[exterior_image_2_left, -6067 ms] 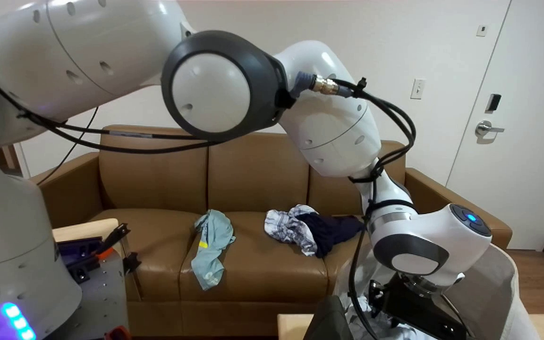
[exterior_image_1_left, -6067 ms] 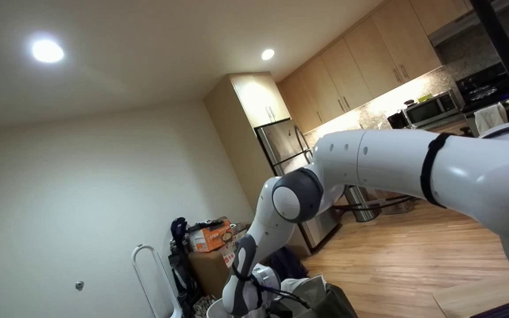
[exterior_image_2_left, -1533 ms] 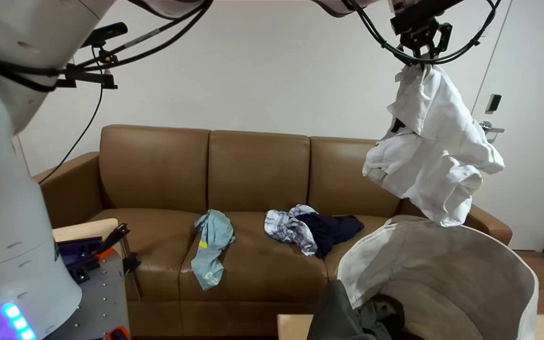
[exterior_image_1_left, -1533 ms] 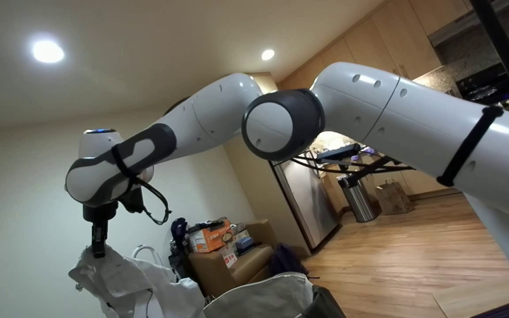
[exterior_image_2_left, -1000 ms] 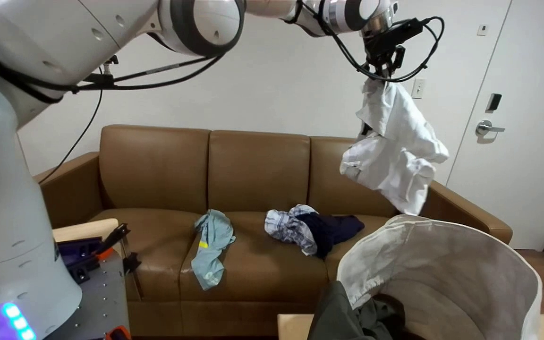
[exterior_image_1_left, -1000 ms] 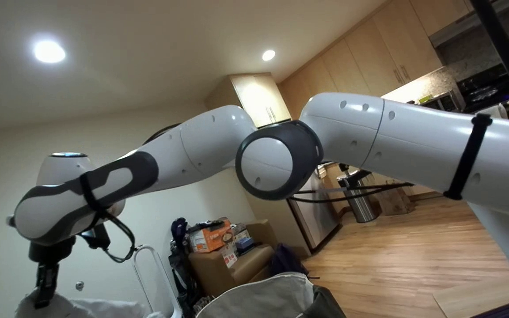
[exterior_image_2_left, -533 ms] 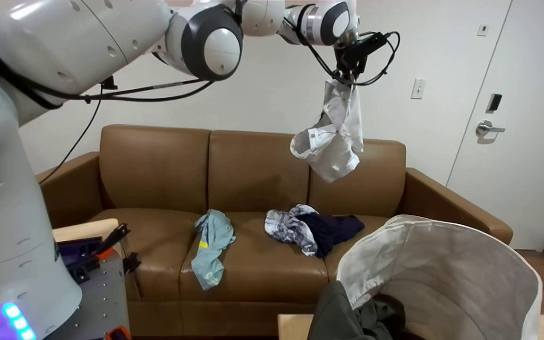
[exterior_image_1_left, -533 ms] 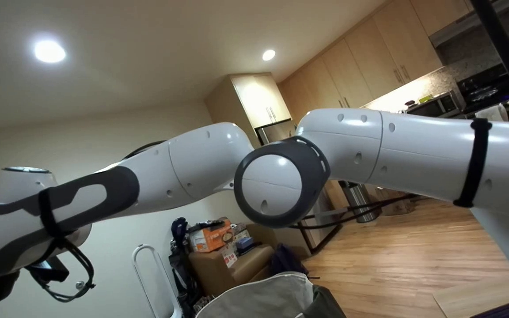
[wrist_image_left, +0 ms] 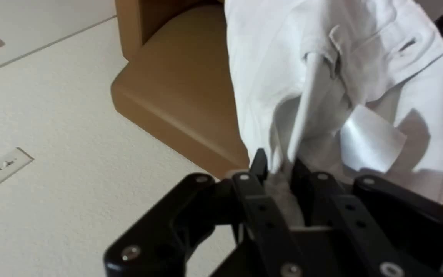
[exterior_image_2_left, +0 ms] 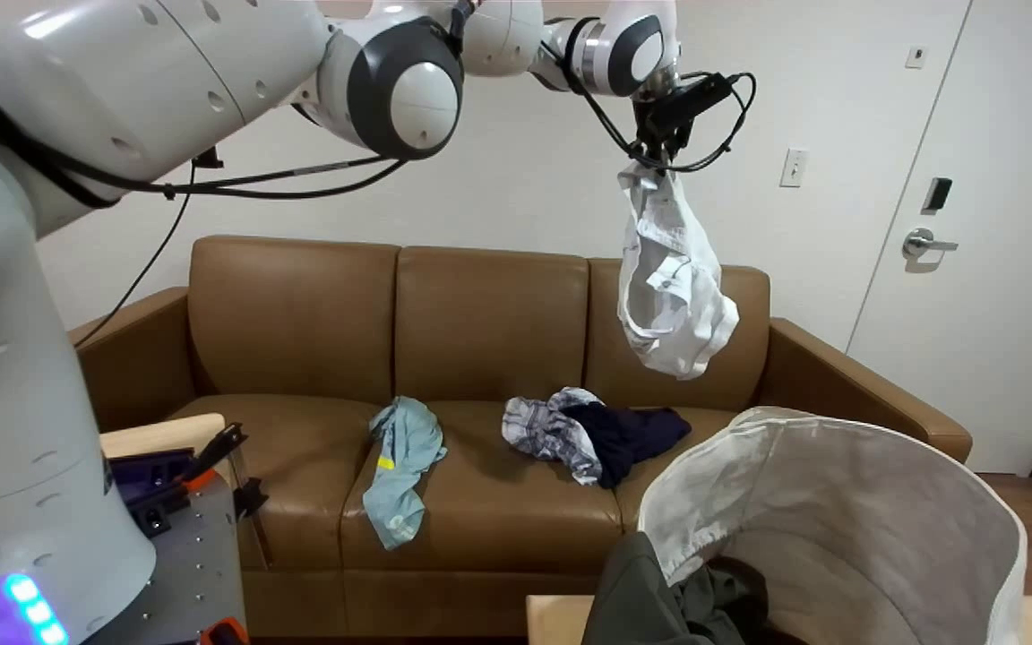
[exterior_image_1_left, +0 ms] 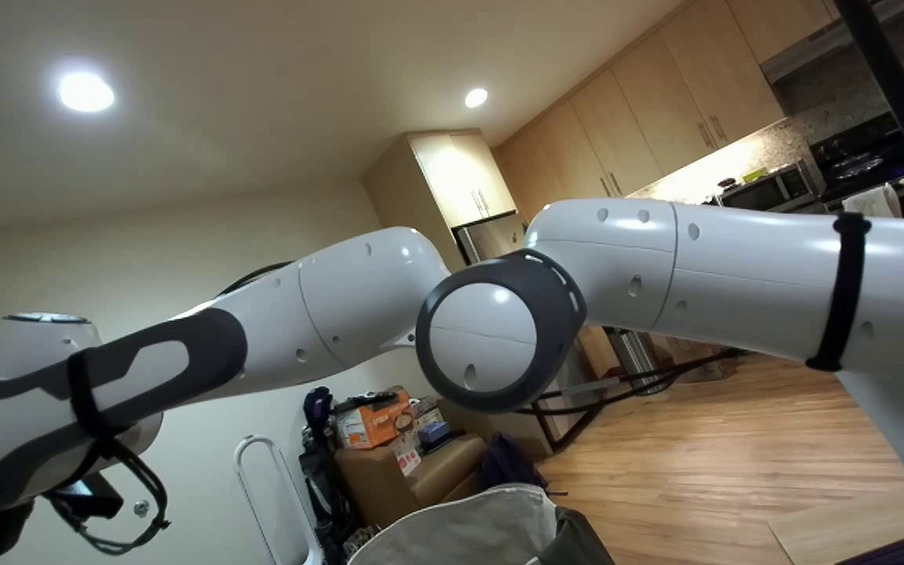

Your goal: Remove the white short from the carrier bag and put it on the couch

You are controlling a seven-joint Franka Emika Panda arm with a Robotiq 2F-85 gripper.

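The white shorts [exterior_image_2_left: 673, 287] are held up in the upper right of an exterior view by the end effector [wrist_image_left: 277, 165], hung from a bunched fold of cloth. In the wrist view that fold is seen pinched between its tips, while the rest of the garment is spread over the upper right of the frame. By the hanging cloth, the right back cushion of the brown couch [exterior_image_2_left: 489, 331] is partly hidden; whether the shorts are placed straight above the seat cannot be told. On the seat, left of centre in the lower half, a blue-green garment [exterior_image_2_left: 404, 470] is laid toward the front; right of it, a plaid garment [exterior_image_2_left: 552, 434] and a navy garment [exterior_image_2_left: 628, 439] are heaped together, touching. The carrier bag [exterior_image_2_left: 874, 502] is seen at the lower right, apart from the shorts, with dark cloth [exterior_image_2_left: 722, 596] lying inside at the left. Along the bottom edge, beside the bag, a pale wooden desk [exterior_image_2_left: 561, 618] is partly shown. In an exterior view the arm [exterior_image_1_left: 499, 329] is stretched across the middle of the frame, its wrist cut off by the left edge.
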